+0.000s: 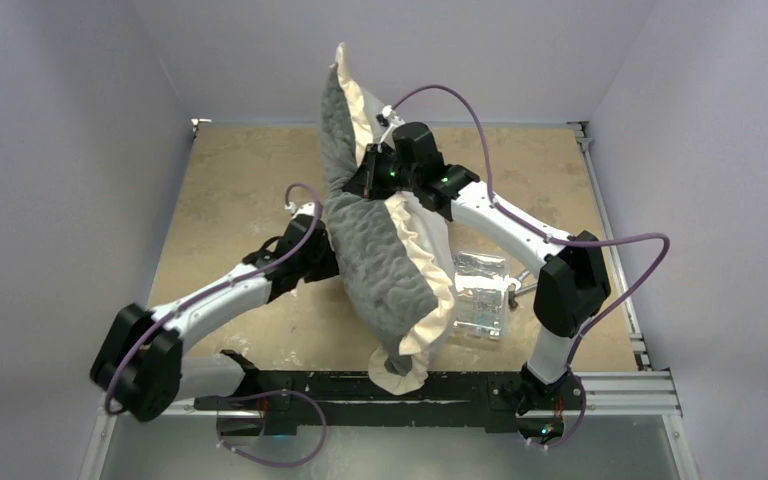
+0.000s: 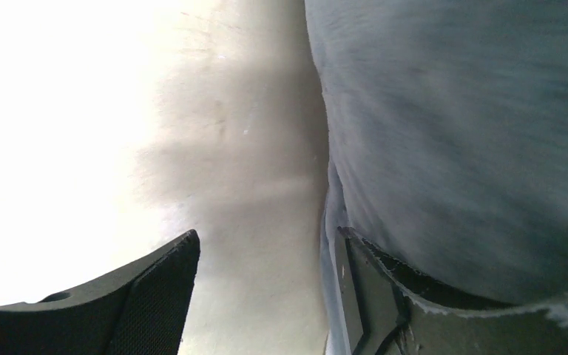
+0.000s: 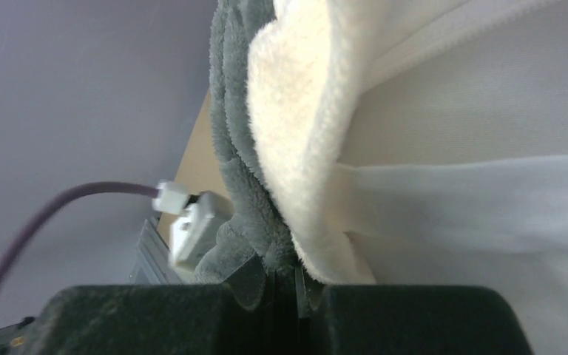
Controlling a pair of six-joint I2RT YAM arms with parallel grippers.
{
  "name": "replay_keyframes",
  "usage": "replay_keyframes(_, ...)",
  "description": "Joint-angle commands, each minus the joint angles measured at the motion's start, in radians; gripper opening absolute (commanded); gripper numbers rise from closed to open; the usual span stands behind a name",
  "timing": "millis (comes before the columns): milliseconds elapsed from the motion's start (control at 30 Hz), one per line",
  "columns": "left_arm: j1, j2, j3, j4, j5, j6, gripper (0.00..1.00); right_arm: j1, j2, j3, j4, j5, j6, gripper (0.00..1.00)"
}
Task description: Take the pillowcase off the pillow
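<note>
The pillowcase (image 1: 370, 255), grey plush with a cream frill, hangs tilted above the table, and the bulk inside keeps it plump. My right gripper (image 1: 372, 176) is shut on its upper edge. In the right wrist view the jaws (image 3: 296, 279) pinch grey plush (image 3: 233, 148) and cream frill (image 3: 296, 133) together. Smooth white fabric (image 3: 488, 207) spreads beside the frill; I cannot tell whether it is the pillow or the case's back. My left gripper (image 1: 327, 243) stands open at the case's left side. Its fingertips (image 2: 266, 244) have only table between them, and the right finger (image 2: 370, 296) lies against grey plush (image 2: 473, 133).
A clear plastic container (image 1: 480, 292) lies on the tan table (image 1: 230, 190) just right of the hanging case, under the right arm. Grey walls close in the table at the back and sides. A black rail (image 1: 460, 385) runs along the near edge.
</note>
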Motion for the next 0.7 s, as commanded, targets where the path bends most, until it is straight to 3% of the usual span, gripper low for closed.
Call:
replay_keyframes(0,0.017,-0.248,-0.025,-0.116,-0.18,-0.038,0.67,0.076,0.065,0.037,-0.027,0.003,0.008,0.08)
replay_keyframes(233,0.023,-0.535,0.058,-0.455,-0.38,0.007,0.68,0.162,0.193,0.107,-0.065,0.036,-0.002,0.25)
replay_keyframes(367,0.023,-0.602,0.19,-0.597,-0.478,0.056,0.69,0.177,0.225,0.19,-0.084,0.012,-0.003,0.48)
replay_keyframes(667,0.022,-0.649,0.397,-0.689,-0.589,0.143,0.72,0.183,0.193,0.36,-0.148,-0.041,-0.022,0.85)
